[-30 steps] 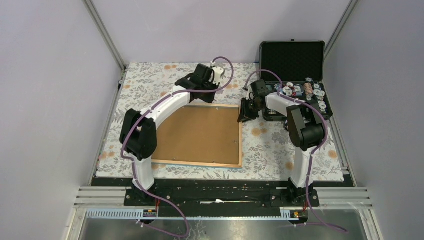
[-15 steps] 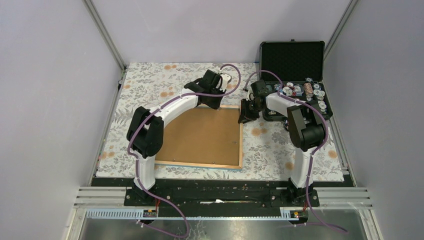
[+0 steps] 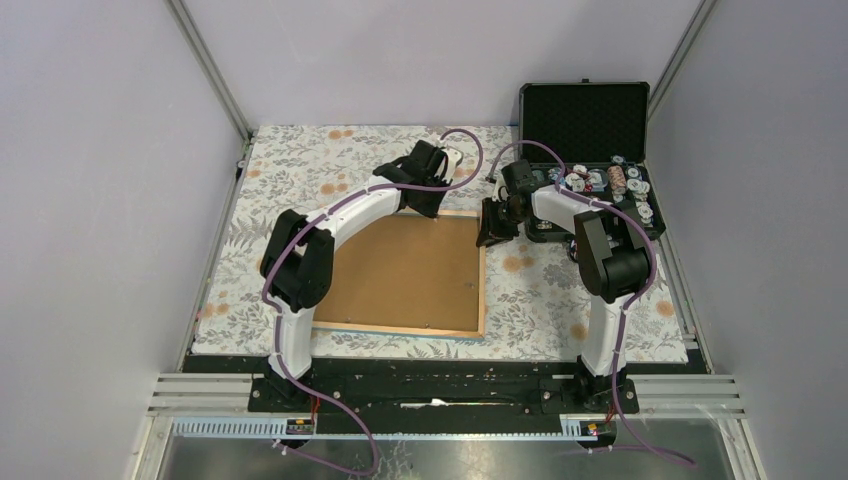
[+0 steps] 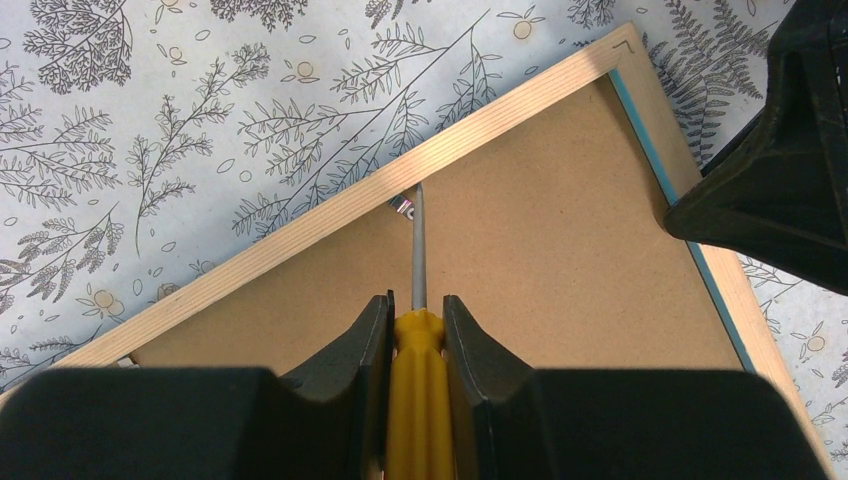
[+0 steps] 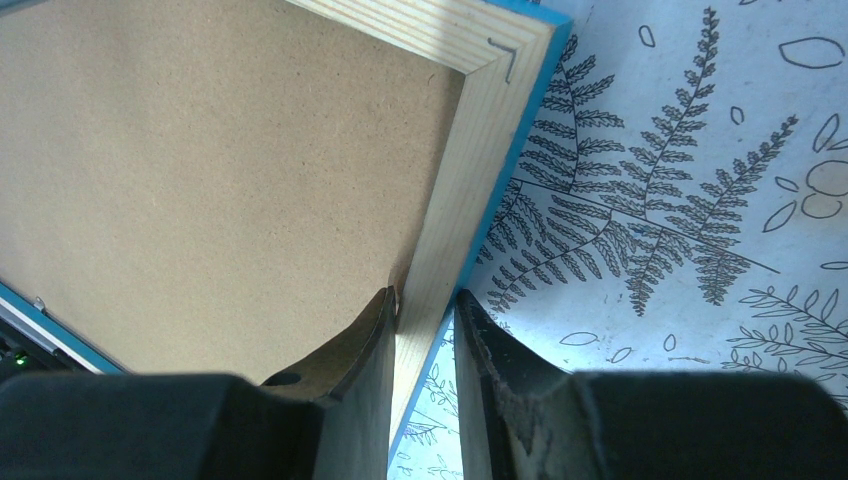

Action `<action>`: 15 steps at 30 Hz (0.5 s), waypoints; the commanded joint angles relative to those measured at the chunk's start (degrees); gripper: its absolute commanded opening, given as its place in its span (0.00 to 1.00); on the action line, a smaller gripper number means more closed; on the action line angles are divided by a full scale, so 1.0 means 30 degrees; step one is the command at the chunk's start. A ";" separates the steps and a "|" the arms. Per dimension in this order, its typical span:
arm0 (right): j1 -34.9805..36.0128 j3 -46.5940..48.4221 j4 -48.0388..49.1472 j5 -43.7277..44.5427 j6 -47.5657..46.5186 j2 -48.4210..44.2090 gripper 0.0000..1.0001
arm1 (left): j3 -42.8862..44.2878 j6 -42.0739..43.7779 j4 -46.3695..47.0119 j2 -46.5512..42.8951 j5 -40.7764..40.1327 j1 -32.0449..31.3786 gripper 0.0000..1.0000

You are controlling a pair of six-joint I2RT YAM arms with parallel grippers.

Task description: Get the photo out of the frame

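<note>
Left fingers [image 4: 362, 340] further right along far rim of frame [image 4: 300, 232], tight on screwdriver [image 4: 420, 390]; right fingers [image 5: 362, 345] clamped on its side rim

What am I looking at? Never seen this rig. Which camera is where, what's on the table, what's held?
Two robot arms bolted at the table's near edge, each ending in a two-finger gripper. The wide picture looks down from above and behind them; the other two come from cameras on the wrists. On the floral cloth lies the frame, face down: its brown back shows, the photo is hidden. An open black case sits at the far right. The left gripper holds a yellow-handled screwdriver, tip at the frame's far rim. The right gripper pinches the frame's right rim.
</note>
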 commanded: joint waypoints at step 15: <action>0.0098 -0.0170 -0.1568 0.1151 -0.0755 -0.0351 0.00 | -0.0894 0.0872 -0.0846 -0.0996 -0.1920 0.0545 0.00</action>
